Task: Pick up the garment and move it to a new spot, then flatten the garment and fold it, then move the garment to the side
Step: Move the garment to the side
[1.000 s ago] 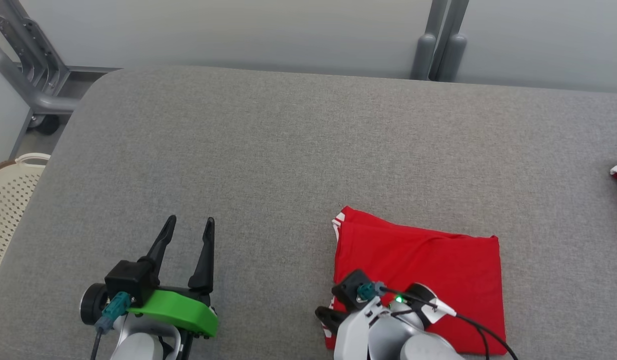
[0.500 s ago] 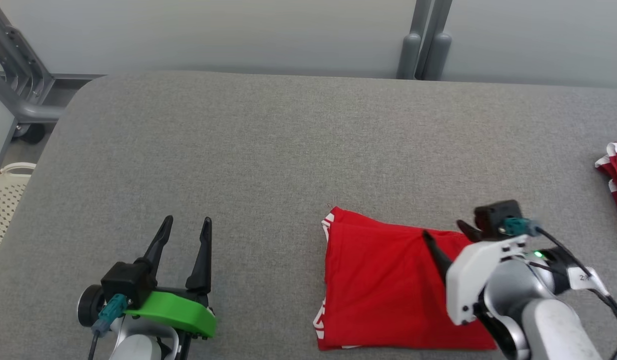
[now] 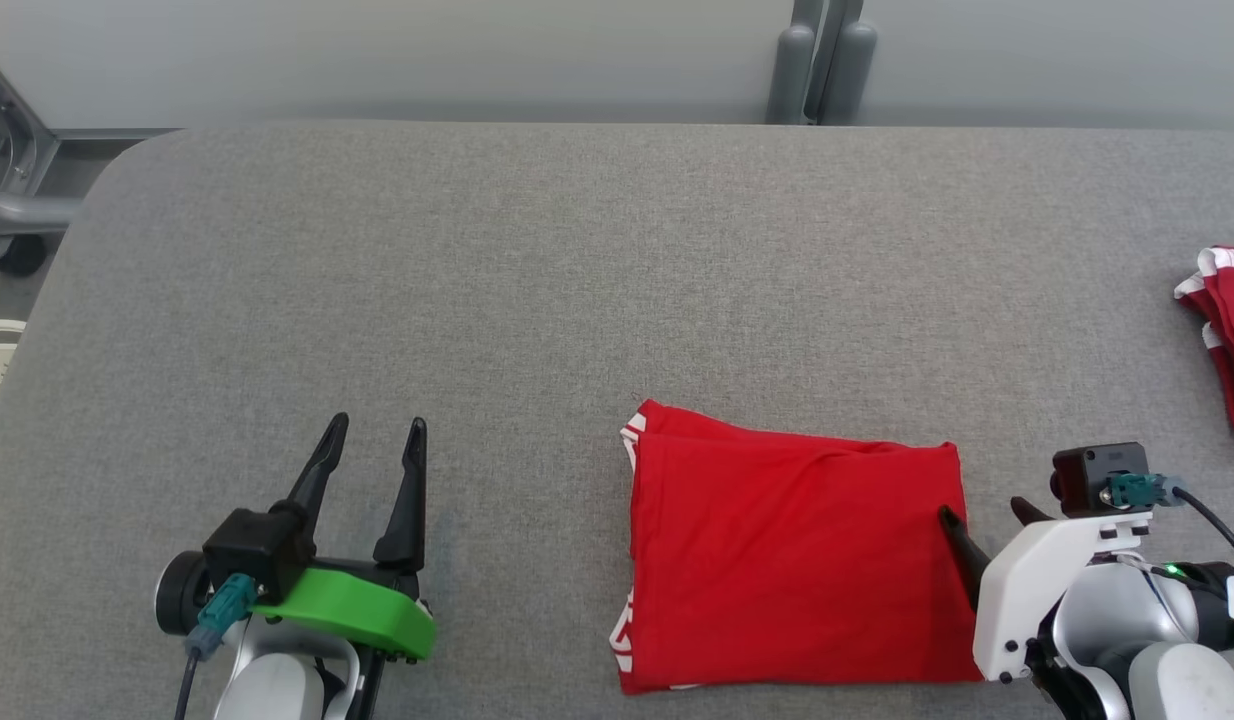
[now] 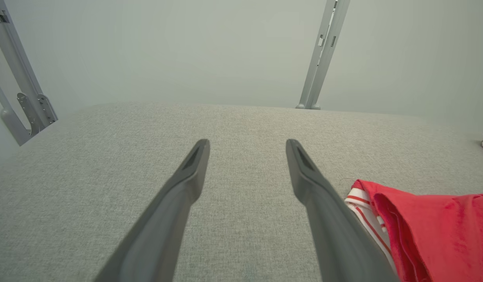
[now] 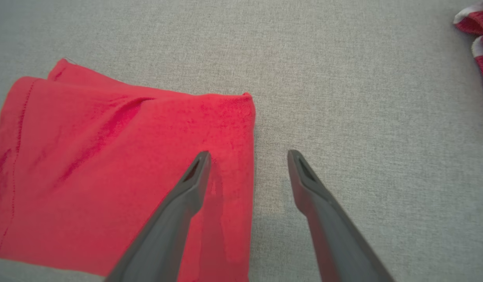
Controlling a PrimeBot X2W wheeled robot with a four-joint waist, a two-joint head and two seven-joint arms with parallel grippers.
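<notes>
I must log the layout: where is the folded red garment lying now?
In the head view, the folded red garment lies on the grey padded table, right of centre near its front edge, with the right end effector at its right edge.

Surface: I see a grey fabric-covered table (image 3: 537, 280) | on it: a folded red garment (image 3: 792, 560) lying flat toward my near edge | far right: a bunched red-and-white cloth (image 3: 1227, 330), well apart from it
</notes>
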